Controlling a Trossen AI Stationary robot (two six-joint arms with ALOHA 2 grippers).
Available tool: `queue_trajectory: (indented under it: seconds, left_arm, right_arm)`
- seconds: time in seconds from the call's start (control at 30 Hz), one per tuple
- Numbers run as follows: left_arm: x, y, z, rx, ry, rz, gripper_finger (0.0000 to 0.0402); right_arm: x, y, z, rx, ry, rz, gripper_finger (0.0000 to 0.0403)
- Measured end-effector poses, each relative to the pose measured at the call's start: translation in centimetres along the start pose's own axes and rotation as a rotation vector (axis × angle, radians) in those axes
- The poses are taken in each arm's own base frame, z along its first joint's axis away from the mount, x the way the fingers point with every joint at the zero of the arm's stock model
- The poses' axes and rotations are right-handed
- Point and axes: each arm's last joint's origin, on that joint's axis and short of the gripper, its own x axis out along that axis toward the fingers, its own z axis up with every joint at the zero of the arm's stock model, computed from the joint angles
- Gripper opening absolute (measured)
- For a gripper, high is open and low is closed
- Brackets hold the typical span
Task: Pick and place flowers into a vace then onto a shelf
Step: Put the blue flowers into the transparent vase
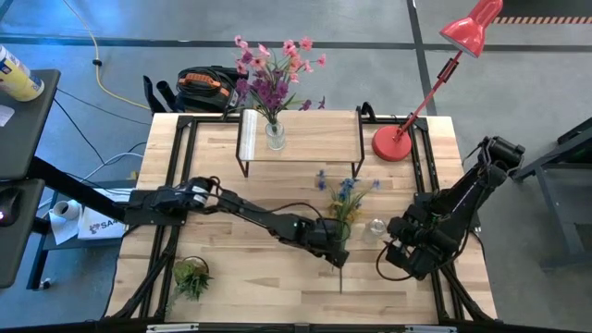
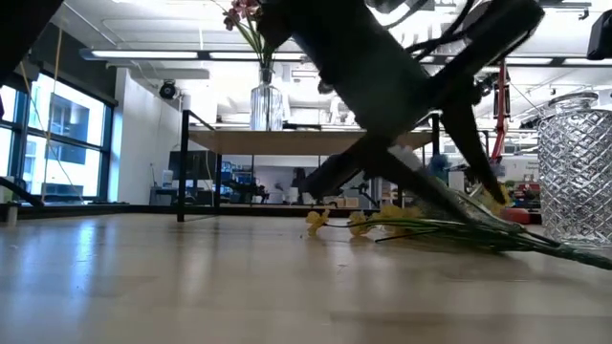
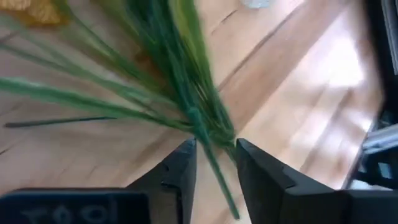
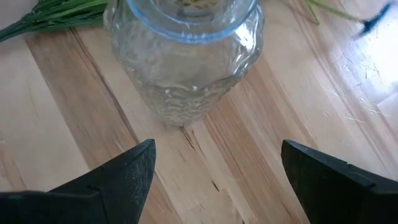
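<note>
My left gripper (image 3: 214, 163) straddled the stem of the blue and yellow flowers (image 1: 344, 199), fingers partly closed but with gaps either side, so no firm hold yet. The bunch lay flat on the table (image 1: 259, 277), just beside the glass vase (image 4: 183, 56). To grip well, I judged I should centre the stem, then pinch. My right gripper (image 4: 217, 168) waited wide open before the vase.

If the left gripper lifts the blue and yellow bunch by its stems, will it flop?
Probably not: the left gripper straddles thin, stiff stems low on the bunch, so the splayed leaves and heads likely keep their shape. It looks light, and thin stems may slip through the fingers.
</note>
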Motion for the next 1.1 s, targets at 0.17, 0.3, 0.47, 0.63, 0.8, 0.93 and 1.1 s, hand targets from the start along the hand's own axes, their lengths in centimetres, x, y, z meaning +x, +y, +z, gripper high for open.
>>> queue_trajectory:
  seconds: [0.17, 0.3, 0.47, 0.63, 0.8, 0.93, 1.1]
  left_arm:
    - [0.5, 0.8, 0.1, -0.002, 0.005, 0.052, 0.0117]
    - [0.7, 1.1, 0.5, 0.005, 0.021, 0.050, 0.0078]
    - [0.7, 1.4, 0.4, 0.033, 0.034, 0.078, 0.0054]
    - [0.6, 1.6, 0.3, 0.053, 0.047, 0.105, 0.0043]
    - [-0.6, 1.0, 0.5, 0.061, 0.031, 0.098, 0.0042]
    - [-3.4, -0.2, 1.1, 0.078, -0.027, 0.094, 0.0042]
    - [-7.9, -1.8, 1.8, 0.107, -0.157, 0.098, 0.0042]
  right_arm:
    - [0.0, 0.0, 0.0, 0.001, 0.000, 0.000, 0.0336]
    - [0.0, 0.0, 0.0, 0.000, 0.000, -0.001, 0.0336]
    - [0.0, 0.0, 0.0, -0.001, 0.000, -0.003, 0.0336]
    - [0.0, 0.0, 0.0, -0.001, -0.002, -0.004, 0.0336]
    - [0.0, 0.0, 0.0, -0.002, -0.002, -0.005, 0.0336]
    - [0.0, -0.1, 0.0, -0.002, -0.001, -0.005, 0.0336]
    - [0.0, -0.1, 0.0, 0.002, -0.013, -0.007, 0.0336]
